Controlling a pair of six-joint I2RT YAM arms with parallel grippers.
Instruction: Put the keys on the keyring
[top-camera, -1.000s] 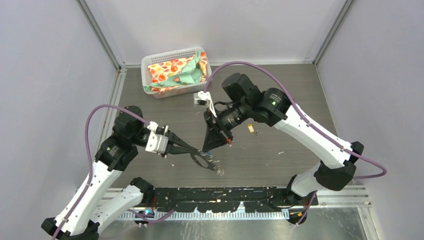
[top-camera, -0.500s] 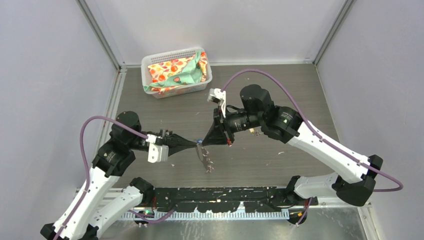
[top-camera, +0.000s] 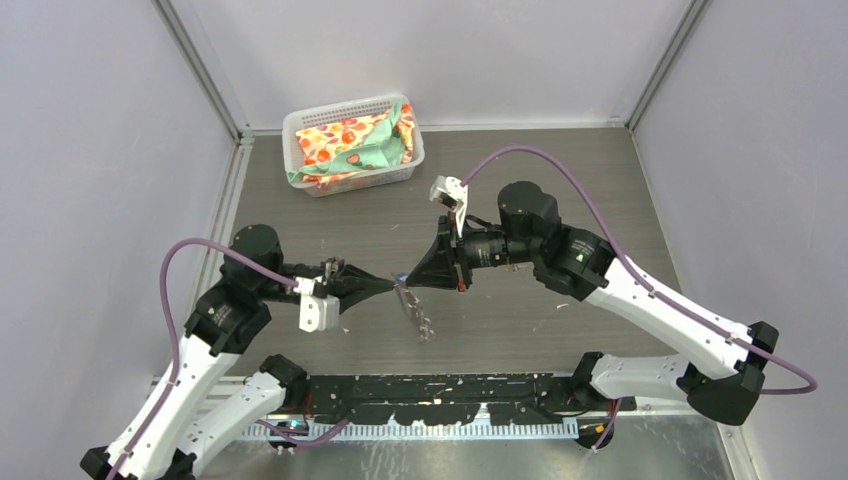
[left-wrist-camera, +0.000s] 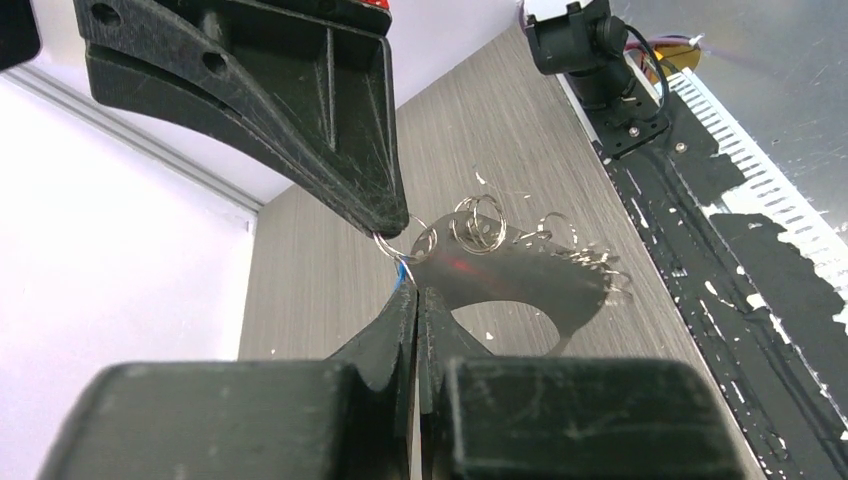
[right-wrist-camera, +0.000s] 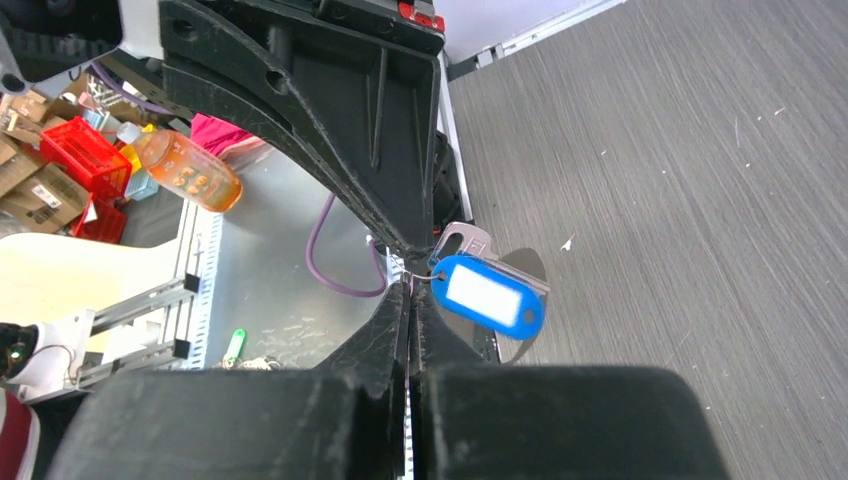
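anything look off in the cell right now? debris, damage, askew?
Only litter and wear: pale flecks are scattered over the table, and the black strip along its near edge is chipped, pale patches showing. The cloth spills over the basket rim. Nothing else stands out.

The right arm (top-camera: 600, 280) swings away from the basket (top-camera: 300, 130) and lies flat, no longer pointing down. The left fingers (top-camera: 372, 285) move up toward the basket and meet the right fingers (top-camera: 432, 270) tip to tip. The keyring (top-camera: 412, 312) comes along, nearer the basket.
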